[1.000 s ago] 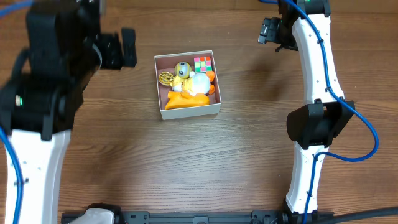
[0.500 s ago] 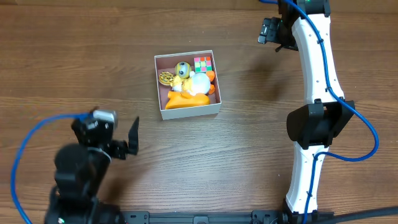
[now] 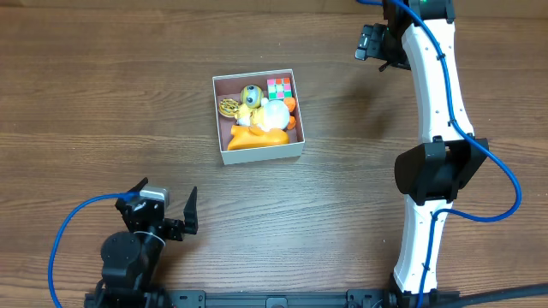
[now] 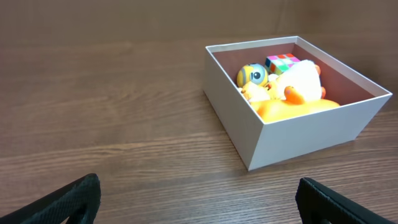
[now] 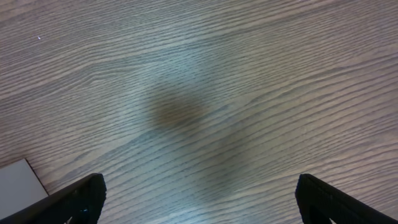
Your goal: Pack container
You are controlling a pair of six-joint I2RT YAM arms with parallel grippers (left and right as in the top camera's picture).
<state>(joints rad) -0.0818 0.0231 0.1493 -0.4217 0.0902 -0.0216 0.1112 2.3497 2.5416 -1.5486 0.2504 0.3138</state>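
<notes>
The container (image 3: pixel 264 152), a square white-walled box with a pink-brown inside, sits on the wooden table left of centre. It holds a yellow duck-like toy (image 3: pixel 250 96), a colourful cube (image 3: pixel 278 86), a white round toy (image 3: pixel 274 113) and an orange piece (image 3: pixel 255 139). My left gripper (image 3: pixel 163 200) is low at the front left, well apart from the box, open and empty. In the left wrist view the container (image 4: pixel 311 134) lies ahead to the right of the open gripper (image 4: pixel 198 193). My right gripper (image 3: pixel 370 44) hangs open at the back right, over bare wood (image 5: pixel 200 190).
The right arm (image 3: pixel 432 162) stands along the right side with a blue cable (image 3: pixel 505 171) looping off it. Another blue cable (image 3: pixel 73 224) curls beside the left arm. A white corner of the box (image 5: pixel 18 182) shows at the lower left of the right wrist view.
My left arm has pulled back from beside the box at the upper left down to the front-left edge of the table. The right arm and the box have not moved.
</notes>
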